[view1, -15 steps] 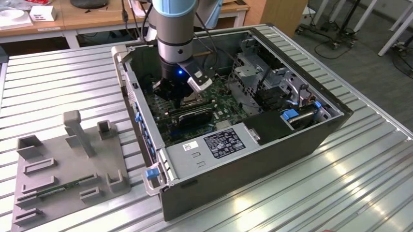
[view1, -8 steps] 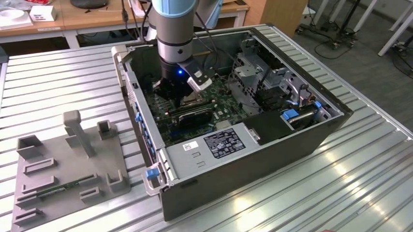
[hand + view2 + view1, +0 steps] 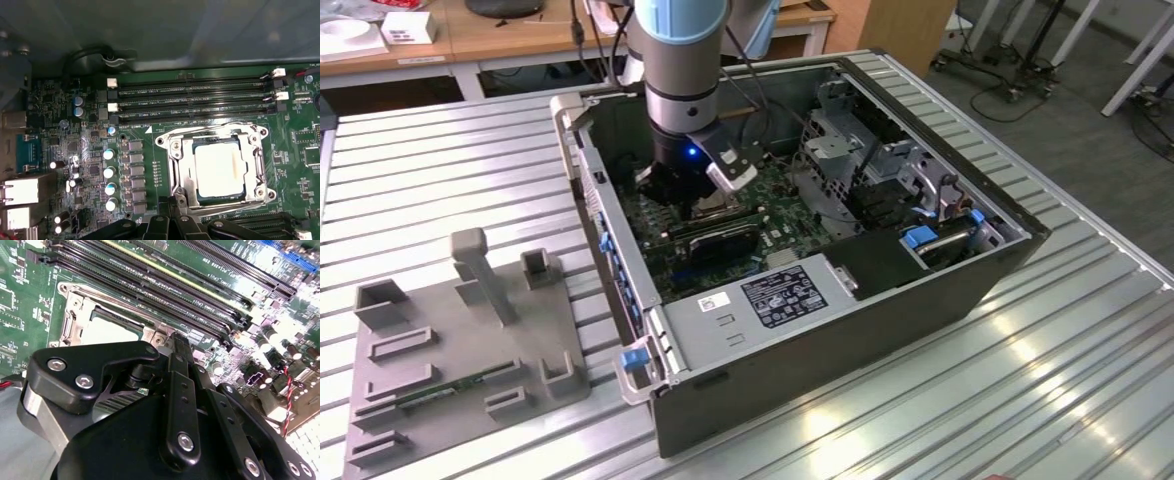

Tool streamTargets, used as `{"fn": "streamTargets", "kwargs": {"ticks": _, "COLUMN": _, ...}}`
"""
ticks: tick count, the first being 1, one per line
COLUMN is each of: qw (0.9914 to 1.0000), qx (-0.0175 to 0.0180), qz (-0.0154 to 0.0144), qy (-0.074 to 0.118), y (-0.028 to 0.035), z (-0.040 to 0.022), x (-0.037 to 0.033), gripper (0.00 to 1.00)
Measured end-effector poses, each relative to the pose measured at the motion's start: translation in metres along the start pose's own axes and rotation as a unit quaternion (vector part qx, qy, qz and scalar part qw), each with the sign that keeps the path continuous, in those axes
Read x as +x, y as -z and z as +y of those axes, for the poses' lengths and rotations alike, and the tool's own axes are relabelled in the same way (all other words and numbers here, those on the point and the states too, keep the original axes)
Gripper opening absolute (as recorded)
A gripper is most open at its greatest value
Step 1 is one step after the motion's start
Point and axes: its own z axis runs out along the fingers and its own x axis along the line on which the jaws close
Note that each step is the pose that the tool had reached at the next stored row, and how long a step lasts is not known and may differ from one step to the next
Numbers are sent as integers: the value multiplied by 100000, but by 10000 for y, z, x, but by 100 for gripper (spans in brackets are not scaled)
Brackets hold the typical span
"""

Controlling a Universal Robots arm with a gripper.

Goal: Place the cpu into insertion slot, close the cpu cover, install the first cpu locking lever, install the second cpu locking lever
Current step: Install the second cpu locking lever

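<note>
In the first wrist view the cpu [image 3: 220, 167] lies seated under the closed cpu cover [image 3: 215, 137], the tool [image 3: 172, 222] at its seven o'clock, fingers together.

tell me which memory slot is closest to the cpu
The end memory slot lying right alongside the cpu; the other three lie farther from it.
</note>
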Motion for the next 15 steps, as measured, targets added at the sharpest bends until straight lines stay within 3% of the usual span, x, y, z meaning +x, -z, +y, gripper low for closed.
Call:
{"fn": "streamTargets", "kwargs": {"ticks": 7, "qw": 99997, "qx": -716, "qz": 61, "qy": -42, "y": -38, "z": -5, "x": 9, "gripper": 10}}
{"fn": "streamTargets", "kwargs": {"ticks": 15, "qw": 99997, "qx": -765, "qz": 68, "qy": -43, "y": -39, "z": -16, "x": 9, "gripper": 10}}
